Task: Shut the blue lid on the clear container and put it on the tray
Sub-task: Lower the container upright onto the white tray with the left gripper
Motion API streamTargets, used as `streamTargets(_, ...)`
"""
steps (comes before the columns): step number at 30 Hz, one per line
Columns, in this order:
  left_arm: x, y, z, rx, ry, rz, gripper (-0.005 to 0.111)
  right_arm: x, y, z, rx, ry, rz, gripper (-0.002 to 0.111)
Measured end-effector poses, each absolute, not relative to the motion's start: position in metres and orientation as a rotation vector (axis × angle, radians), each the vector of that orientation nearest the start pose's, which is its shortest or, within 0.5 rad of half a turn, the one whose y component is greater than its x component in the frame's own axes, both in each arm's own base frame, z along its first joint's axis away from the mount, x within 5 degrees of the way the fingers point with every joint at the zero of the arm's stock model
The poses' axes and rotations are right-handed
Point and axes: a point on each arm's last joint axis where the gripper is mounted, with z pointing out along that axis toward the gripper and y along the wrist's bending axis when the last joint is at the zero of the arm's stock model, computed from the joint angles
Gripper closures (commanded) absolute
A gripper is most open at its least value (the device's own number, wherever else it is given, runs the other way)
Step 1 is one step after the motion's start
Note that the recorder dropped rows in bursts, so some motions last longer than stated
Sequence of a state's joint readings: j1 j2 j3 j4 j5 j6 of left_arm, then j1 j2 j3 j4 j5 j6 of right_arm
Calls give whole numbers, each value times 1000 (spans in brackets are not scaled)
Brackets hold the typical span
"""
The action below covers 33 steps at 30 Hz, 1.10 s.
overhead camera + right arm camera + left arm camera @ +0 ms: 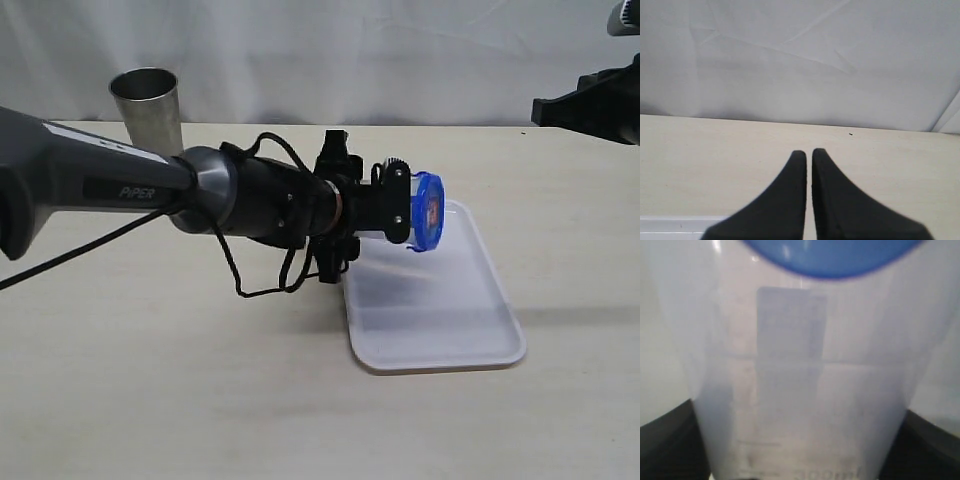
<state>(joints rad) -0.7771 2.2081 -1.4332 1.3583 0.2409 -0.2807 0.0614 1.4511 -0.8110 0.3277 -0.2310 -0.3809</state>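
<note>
The clear container [805,390] lies on its side in the air, held across its body by my left gripper [400,205]. It fills the left wrist view between the dark fingers [670,445]. The blue lid [428,211] sits on the container's mouth, facing right, with its red-and-white sticker showing; its blue edge [832,257] also shows in the left wrist view. Container and lid hang above the far-left part of the white tray [440,345]. My right gripper [540,108] is raised at the far right, shut and empty, with its fingertips [799,160] almost together over the table.
A grey steel cup [148,105] stands at the back left of the beige table [150,380]. A white cloth backdrop closes off the far side. A strip of the tray's rim [680,222] shows below the right gripper.
</note>
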Motion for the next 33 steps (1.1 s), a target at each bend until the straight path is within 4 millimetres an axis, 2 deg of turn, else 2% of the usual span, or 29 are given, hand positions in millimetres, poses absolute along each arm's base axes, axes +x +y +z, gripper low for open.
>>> streamTargets(7, 359, -317, 130, 1607, 1519, -36, 107, 315, 13, 265, -67, 1903, -70, 104)
streamTargets(17, 351, -328, 148, 1351, 1436, -668, 107, 315, 13, 265, -63, 1903, -68, 104)
streamTargets(20, 350, -329, 140, 1319, 1424, -786, 107, 315, 13, 265, -64, 1907, -67, 104)
streamTargets(26, 344, -330, 109, 1291, 1385, -989, 107, 315, 13, 265, -63, 1910, -64, 104)
streamTargets(33, 339, -330, 76, 1285, 1416, -1071, 107, 315, 13, 264, -64, 1912, -63, 104)
